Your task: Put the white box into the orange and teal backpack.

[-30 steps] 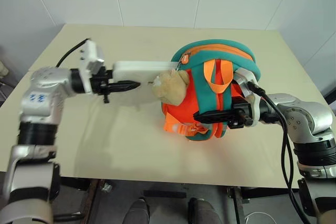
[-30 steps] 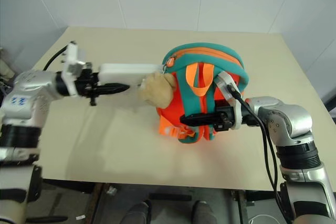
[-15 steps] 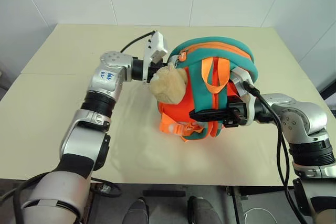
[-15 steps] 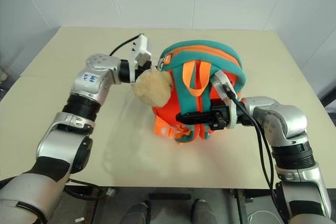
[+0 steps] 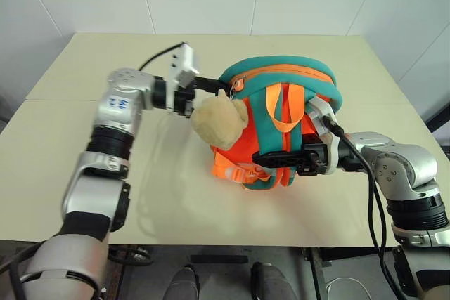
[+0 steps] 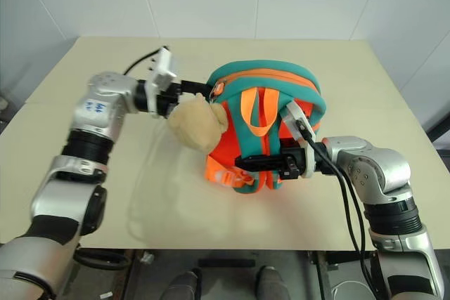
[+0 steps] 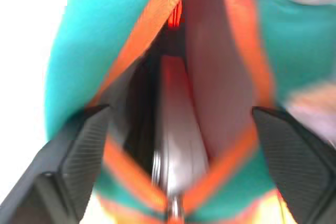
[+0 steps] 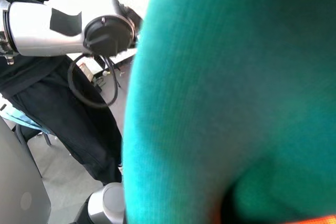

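Left hand [image 7: 173,129] now sits at the zipped mouth of the orange and teal backpack [image 5: 281,131], its two fingers [image 7: 79,150] spread wide with nothing between them. A second ago I had it out over the tabletop [image 5: 84,145], pinching the white box by one end and pointing it at the bag; since then it has come across to the opening and let go. From the left wrist view I can see the white box [image 7: 176,145] standing on edge down inside the backpack, between the orange-trimmed lips of the opening. The tan plush toy [image 5: 218,121] hangs just below that hand, against the backpack's side. On the other side, the right hand [image 5: 271,157] is unchanged: fingers closed on the teal straps at the front of the backpack, holding it upright on the tabletop.
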Motion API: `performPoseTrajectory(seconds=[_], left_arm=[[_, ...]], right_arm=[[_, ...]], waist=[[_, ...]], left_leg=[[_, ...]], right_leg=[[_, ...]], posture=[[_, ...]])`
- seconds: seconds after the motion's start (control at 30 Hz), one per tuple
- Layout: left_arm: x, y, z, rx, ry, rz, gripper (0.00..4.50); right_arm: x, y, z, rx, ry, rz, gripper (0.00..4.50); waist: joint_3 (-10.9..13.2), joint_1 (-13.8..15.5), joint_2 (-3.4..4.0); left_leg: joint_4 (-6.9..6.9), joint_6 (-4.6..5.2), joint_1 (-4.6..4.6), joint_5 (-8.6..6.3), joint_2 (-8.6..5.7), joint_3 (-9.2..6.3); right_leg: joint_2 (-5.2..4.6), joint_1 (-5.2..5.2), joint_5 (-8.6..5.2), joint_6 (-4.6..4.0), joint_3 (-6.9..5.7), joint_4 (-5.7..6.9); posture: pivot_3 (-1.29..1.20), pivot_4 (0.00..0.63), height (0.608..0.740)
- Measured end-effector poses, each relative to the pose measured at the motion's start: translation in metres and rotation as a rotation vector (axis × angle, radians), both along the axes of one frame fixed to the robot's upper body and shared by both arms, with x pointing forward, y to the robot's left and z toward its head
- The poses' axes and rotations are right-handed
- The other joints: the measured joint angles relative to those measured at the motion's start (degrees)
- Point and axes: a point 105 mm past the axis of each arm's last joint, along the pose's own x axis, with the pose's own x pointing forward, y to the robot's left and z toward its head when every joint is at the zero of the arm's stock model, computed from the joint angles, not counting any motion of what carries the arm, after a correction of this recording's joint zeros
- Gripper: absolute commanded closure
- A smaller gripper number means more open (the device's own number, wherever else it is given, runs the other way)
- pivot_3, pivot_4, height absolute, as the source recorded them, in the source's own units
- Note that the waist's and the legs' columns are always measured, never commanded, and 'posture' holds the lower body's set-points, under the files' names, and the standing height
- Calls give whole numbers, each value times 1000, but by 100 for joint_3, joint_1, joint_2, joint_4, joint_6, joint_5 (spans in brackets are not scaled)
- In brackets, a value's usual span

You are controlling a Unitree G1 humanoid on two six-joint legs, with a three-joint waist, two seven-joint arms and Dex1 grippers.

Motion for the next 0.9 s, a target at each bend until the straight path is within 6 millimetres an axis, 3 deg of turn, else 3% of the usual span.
performPoseTrajectory(seconds=[0.07,0.17,0.33,0.53,0.7,0.83,0.9], left_arm=[[-3,18,10,-8,-24,35,24],[-13,29,19,-10,-46,27,24],[-42,39,-3,32,42,-18,24],[-60,23,-6,3,48,-62,24],[-63,-3,-8,-58,53,-109,24],[-61,-11,-10,-73,60,-117,24],[-58,-16,-10,-95,51,-115,418]], right_arm=[[0,0,0,1,-1,-2,4500],[2,-1,0,6,-5,-9,4500],[5,-1,-3,2,-3,-17,4500],[9,-3,-4,4,-1,-26,4500],[11,0,-2,-5,-12,-19,4500],[12,-1,-3,-2,-5,-17,4500],[14,-1,-3,0,-14,-22,4500]], waist=[[0,12,0],[0,19,0],[0,-3,0],[0,21,0],[0,19,0],[0,1,0],[0,17,0]], left_leg=[[0,0,-1,0,0,0],[0,1,-3,0,0,0],[-2,1,-3,0,2,0],[5,3,2,1,4,-1],[17,3,4,2,4,-2],[17,3,7,2,4,-1],[20,3,6,2,4,-1]], right_leg=[[0,0,0,0,0,0],[-1,1,0,0,1,0],[1,-1,0,-1,3,15],[3,-1,0,-9,3,17],[5,-1,1,-11,4,32],[6,-2,1,-11,7,35],[6,-1,1,-11,7,35]], posture=[[0,150,740],[0,150,740],[0,150,740],[0,150,740],[0,150,740],[0,150,740],[0,150,740]])
